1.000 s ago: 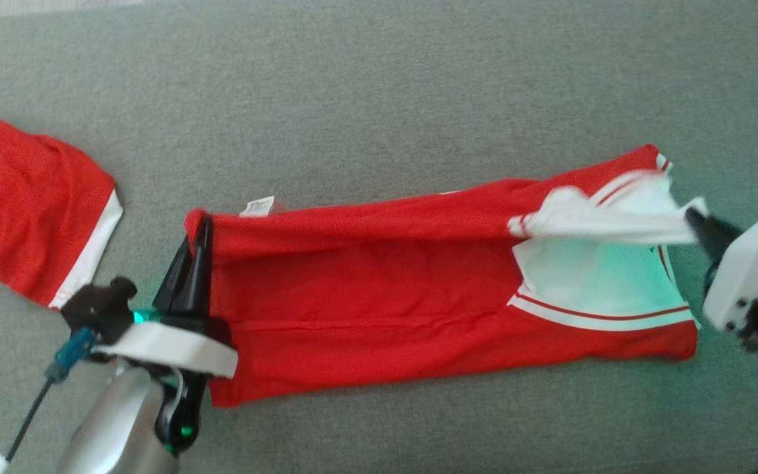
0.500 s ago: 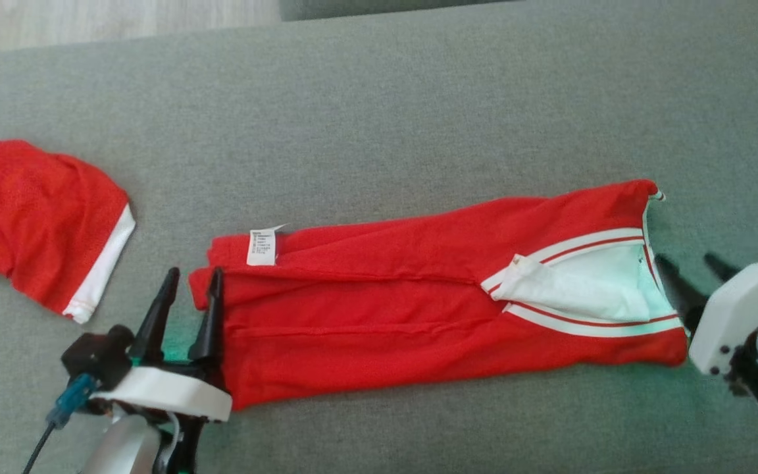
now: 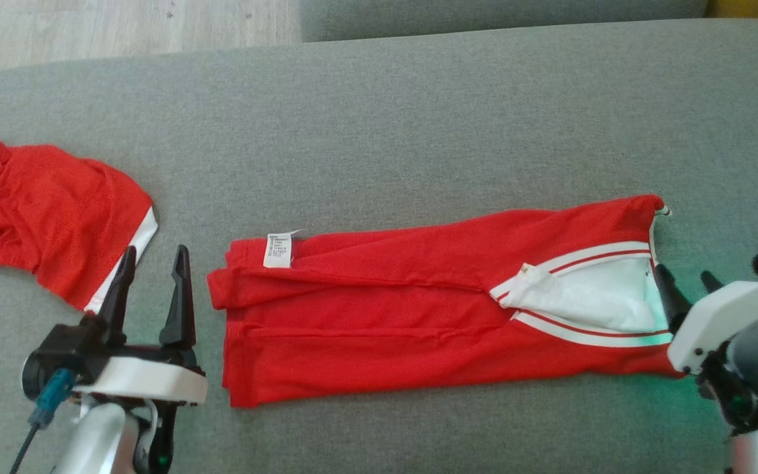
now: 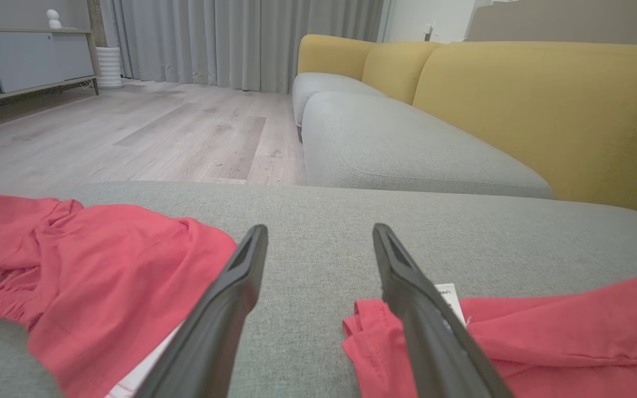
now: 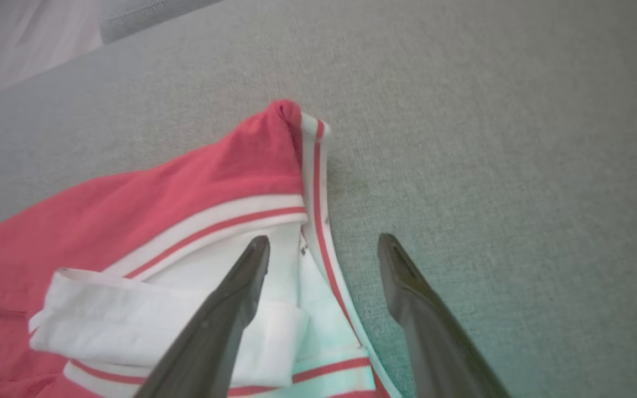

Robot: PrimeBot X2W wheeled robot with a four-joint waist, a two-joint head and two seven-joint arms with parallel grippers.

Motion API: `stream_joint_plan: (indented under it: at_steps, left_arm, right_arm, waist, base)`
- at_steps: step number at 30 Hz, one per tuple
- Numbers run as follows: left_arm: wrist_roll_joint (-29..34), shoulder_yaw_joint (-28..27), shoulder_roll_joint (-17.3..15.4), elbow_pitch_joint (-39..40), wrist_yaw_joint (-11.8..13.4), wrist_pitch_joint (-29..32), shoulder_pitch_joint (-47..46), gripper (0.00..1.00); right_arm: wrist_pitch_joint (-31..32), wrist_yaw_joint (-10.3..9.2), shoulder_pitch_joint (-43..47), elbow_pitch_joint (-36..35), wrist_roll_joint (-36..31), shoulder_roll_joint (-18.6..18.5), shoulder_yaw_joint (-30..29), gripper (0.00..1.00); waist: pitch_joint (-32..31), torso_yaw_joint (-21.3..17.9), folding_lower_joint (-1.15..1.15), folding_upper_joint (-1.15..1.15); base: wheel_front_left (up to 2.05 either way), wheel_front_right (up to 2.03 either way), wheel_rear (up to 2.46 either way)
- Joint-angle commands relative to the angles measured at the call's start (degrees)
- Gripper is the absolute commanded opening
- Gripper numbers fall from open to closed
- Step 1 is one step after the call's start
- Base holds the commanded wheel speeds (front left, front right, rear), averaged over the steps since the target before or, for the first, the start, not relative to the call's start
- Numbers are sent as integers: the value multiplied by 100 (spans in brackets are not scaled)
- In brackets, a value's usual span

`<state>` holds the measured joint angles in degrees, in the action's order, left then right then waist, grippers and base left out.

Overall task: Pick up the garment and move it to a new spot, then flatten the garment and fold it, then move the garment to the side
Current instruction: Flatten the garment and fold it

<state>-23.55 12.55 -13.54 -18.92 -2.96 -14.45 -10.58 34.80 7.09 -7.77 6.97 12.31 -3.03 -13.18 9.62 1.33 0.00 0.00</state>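
Left wrist view reveals a yellow sofa (image 4: 545, 105) beyond the folded garment (image 4: 573, 337)

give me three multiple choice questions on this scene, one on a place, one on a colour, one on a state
1. Where on the folded garment does the white label sit?
A) at the end near the left gripper
B) at the end near the right gripper
C) in the middle

2. What colour is the band edging the second red garment?
A) blue
B) white
C) yellow

3. How do the two grippers stand?
A) both open, holding nothing
B) both shut on cloth
C) left shut, right open

Answers:
1 A: in the head view the label lies at the garment's left end.
2 B: a white band runs along its hem beside the left gripper.
3 A: each wrist view shows them spread wide, gripping nothing.
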Motion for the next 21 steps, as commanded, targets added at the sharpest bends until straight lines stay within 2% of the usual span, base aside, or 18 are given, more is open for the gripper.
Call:
stream_joint_plan:
  at_steps: [1, 9, 14, 18, 19, 20, 21]
  left_arm:
    - [33, -272, -126, 177, 4, -54, -294, 100]
    - [-47, -348, -9, 112, -35, -54, -318, 100]
    - [-86, -353, 48, 80, -43, -54, -313, 100]
    - [-99, -335, 74, 46, -64, -54, -312, 100]
    - [-109, -335, 82, 32, -70, -54, -311, 100]
    - [-117, -336, 88, 21, -76, -54, -311, 100]
    - [-123, -340, 92, 13, -81, -54, -310, 100]
  right_arm:
    - [-78, 40, -294, -140, -51, -24, 118, 100]
    - [-512, 40, -812, 1131, -302, 5, 312, 100]
    - [-269, 40, -1027, 1761, -590, 8, 569, 100]
    - [-25, 40, -1079, 2068, -566, 10, 724, 99]
    - [16, 40, -1083, 2106, -554, 9, 763, 45]
    - [27, 40, -1090, 2120, -534, 2, 803, 3]
    - [59, 40, -1086, 2136, -503, -11, 845, 0]
  waist:
    - [6, 0, 0, 0]
    - [61, 2, 0, 0]
    - [104, 43, 0, 0]
    - [115, 83, 0, 0]
    - [115, 89, 0, 0]
    - [116, 91, 0, 0]
    - [116, 89, 0, 0]
  base:
    - [0, 0, 0]
    - [0, 0, 0]
    - [0, 0, 0]
    - [0, 0, 0]
    - [0, 0, 0]
    - [0, 0, 0]
    - [0, 0, 0]
